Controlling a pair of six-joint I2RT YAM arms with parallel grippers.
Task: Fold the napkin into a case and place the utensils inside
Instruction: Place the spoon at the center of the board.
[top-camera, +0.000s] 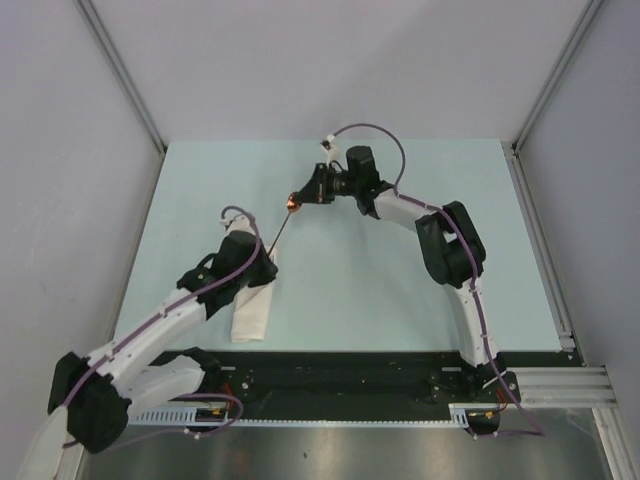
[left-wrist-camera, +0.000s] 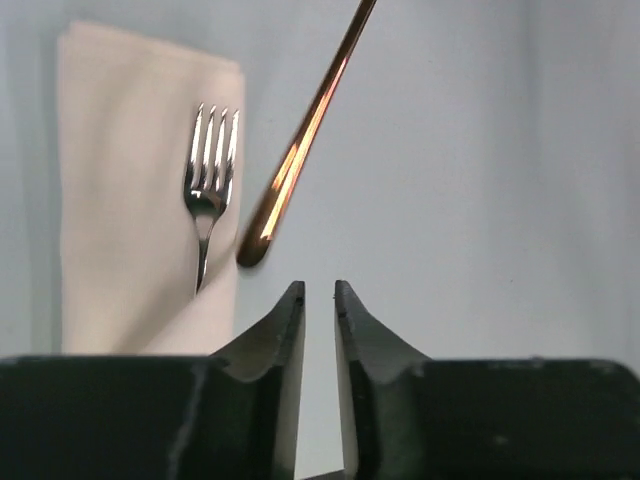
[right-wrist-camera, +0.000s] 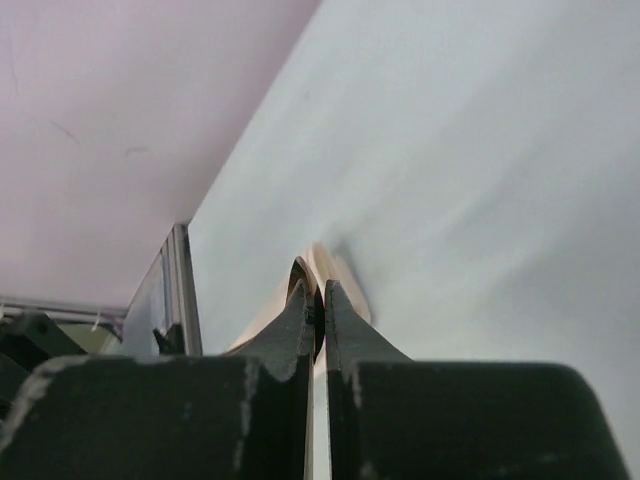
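Napkin folded into case (top-camera: 252, 318) nr surface (top-camera: 400, 280) near edge, left side, fork (left-wrist-camera: 210, 185) on it; spoon (left-wrist-camera: 300, 150) left to stow, pinched in shut R pincer (right-wrist-camera: 316, 300); L pincer (left-wrist-camera: 320, 300) slightly open, empty.

napkin (top-camera: 252, 318) folded in strip, near-left part of table (top-camera: 400, 290), long way running roughly near edge to far edge. fork (left-wrist-camera: 207, 190) lying on it, lengthwise. spoon (left-wrist-camera: 300, 150) slanted: bowl end toward table middle, pinched in right gripper (top-camera: 298, 201); handle tip down at napkin edge, just beside fork. touching cloth or not, can't tell tbh
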